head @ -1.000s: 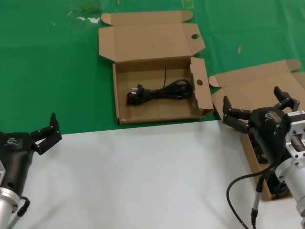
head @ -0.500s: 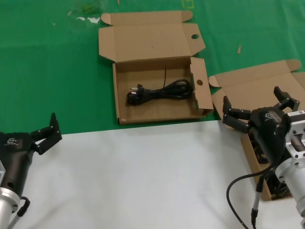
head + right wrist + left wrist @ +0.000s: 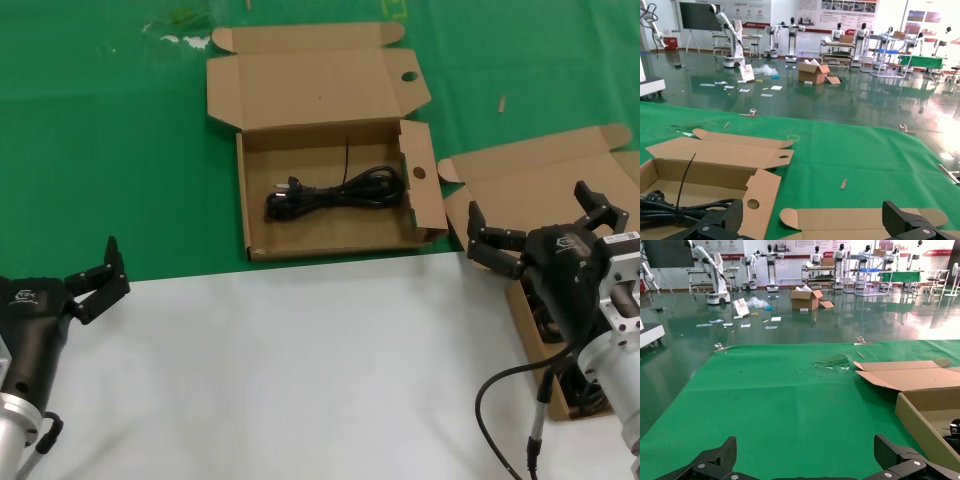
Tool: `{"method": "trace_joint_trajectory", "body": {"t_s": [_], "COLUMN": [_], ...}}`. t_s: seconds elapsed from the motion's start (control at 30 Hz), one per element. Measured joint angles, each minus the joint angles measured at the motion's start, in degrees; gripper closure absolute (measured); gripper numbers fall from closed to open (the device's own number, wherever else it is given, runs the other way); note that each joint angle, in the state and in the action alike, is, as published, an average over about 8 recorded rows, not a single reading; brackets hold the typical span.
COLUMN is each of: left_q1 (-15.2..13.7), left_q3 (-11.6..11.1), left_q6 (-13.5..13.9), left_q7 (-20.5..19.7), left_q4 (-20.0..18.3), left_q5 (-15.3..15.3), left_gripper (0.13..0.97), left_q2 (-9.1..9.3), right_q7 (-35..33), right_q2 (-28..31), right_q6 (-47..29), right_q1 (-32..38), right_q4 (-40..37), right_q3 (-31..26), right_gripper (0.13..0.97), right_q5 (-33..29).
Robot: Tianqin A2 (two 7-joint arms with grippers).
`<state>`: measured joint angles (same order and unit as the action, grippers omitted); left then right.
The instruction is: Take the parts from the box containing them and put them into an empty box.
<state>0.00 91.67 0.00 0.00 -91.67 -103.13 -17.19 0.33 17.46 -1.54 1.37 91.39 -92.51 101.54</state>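
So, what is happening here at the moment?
A two-armed robot is holding still near two open cardboard boxes on a green mat. One bundled cable already lies in the box with round holes in its flaps, in the middle. The right hand hangs open and empty above the second box, where more dark cables show below the arm. The left hand waits open near the table's left edge, holding nothing.

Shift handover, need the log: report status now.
Left gripper open, parked at the table edge. Right gripper open above the source box. One cable already in the holed box. Nothing in the way.
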Motion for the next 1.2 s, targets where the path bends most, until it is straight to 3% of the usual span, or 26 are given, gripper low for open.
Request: {"method": "trace_joint_trajectory", "body": {"t_s": [1.2], "left_q1": [0.0], "left_q3": [0.0], "left_q6": [0.0], "left_q7": [0.0], "left_q4": [0.0], "left_q5": [0.0], "left_gripper": [0.132], "left_q2": [0.00], "right_q7": [0.0], "right_q2": [0.0], "right_q6": [0.0], "right_q1": [0.0], "right_q4": [0.0], "right_q3": [0.0], "right_gripper": [0.129], "right_q5": [0.0]}}
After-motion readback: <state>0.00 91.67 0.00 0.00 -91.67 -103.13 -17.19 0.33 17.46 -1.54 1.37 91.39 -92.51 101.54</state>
